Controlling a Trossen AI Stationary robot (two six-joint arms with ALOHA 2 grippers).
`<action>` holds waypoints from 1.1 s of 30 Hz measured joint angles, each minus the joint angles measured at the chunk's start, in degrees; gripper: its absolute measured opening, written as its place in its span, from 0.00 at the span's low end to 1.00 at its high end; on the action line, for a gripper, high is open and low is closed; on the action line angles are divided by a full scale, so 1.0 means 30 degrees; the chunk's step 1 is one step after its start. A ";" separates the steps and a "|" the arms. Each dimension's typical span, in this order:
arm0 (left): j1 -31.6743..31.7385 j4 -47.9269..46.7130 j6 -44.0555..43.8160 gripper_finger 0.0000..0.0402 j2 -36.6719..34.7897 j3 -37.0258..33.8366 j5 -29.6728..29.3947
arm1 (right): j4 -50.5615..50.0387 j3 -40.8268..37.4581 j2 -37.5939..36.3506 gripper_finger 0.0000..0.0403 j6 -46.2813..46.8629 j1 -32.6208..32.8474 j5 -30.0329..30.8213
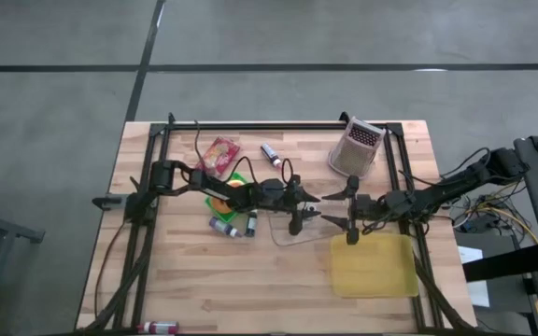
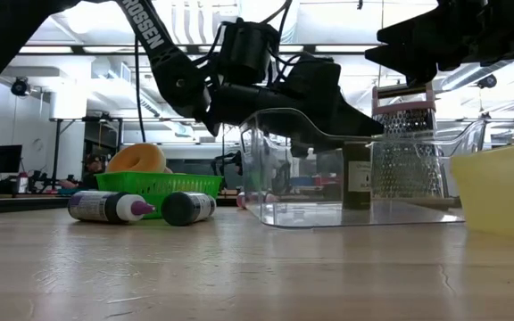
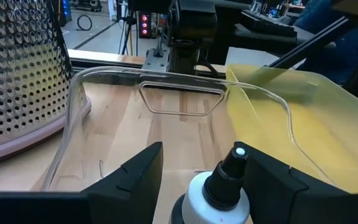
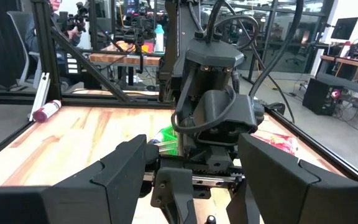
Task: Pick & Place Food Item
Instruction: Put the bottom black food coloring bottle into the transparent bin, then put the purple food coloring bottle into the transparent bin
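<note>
two bottles [image 2: 114, 207] are lying on their sides nearest the low camera, dark-labelled, one with a purple cap, just in front of a green basket [image 2: 157, 183] holding a tan bagel-like piece [image 2: 137, 159]. beside them a clear bin [image 1: 299, 227] is sitting mid-table, and the left gripper [image 1: 296, 222] is reaching into it from above, its fingers closed around a third bottle [image 3: 216, 198]: white body, black nozzle with a small pale tip, standing upright between the two dark fingers [image 3: 132, 180] inside the bin's clear wall. in the low view the same bottle [image 2: 357, 176] is showing as a dark upright shape hanging inside the bin, its base near the floor of it; whether it is touching cannot be told.

one yellow bin [image 1: 374, 265] is standing just beside the clear one, toward the right arm's side. one metal grater [image 1: 356, 149] is standing behind the clear bin. one red packet [image 1: 219, 155] and one small bottle [image 1: 270, 152] are lying apart near the table's far edge, and one more red-capped bottle [image 1: 158, 327] is resting at the near edge.

right gripper [image 1: 350, 207] is hovering above the clear bin's edge, facing the left one, its fingers spread wide and holding nothing.
</note>
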 joint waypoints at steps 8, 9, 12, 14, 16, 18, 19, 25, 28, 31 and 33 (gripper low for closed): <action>0.0087 -0.0213 0.0542 0.50 -0.0022 0.0000 0.0000 | -0.0012 0.0000 0.0000 0.61 0.0026 -0.0003 0.0000; 0.0087 -0.0213 0.0624 0.50 -0.0022 0.0000 -0.0007 | -0.0012 0.0000 0.0000 0.61 0.0029 0.0001 0.0000; 0.0102 -0.0167 0.0957 0.50 -0.0022 0.0000 -0.0007 | -0.0012 0.0000 0.0000 0.61 0.0047 -0.0002 0.0000; 0.0110 0.0073 0.1093 0.50 -0.0022 0.0000 -0.0002 | -0.0019 0.0000 0.0000 0.61 0.0044 0.0001 0.0000; 0.0117 0.0388 0.1209 0.50 -0.0026 0.0000 -0.0011 | -0.0047 0.0000 0.0000 0.61 0.0044 0.0004 -0.0007; 0.0144 0.0392 0.1216 0.50 -0.0105 0.0001 -0.0008 | -0.0055 0.0000 0.0000 0.61 0.0044 -0.0003 -0.0015; 0.0166 0.0366 0.1209 0.50 -0.0122 0.0002 -0.0015 | -0.0055 0.0000 0.0004 0.61 0.0044 0.0001 -0.0037; 0.0190 0.0238 0.1202 0.50 -0.0310 0.0007 -0.0008 | -0.0063 0.0000 0.0007 0.61 0.0044 0.0004 -0.0102; 0.0204 0.0234 0.1374 0.53 -0.0702 0.0000 -0.0012 | -0.0096 0.0000 0.0007 0.61 0.0051 0.0001 -0.0102; 0.0228 0.0186 0.1659 0.57 -0.1109 0.0007 -0.0015 | -0.0237 -0.0007 0.0007 0.61 0.0054 0.0003 -0.0102; 0.0273 -0.0171 0.1939 0.61 -0.1444 0.0000 -0.0016 | -0.0256 -0.0007 0.0007 0.61 0.0131 0.0004 -0.0102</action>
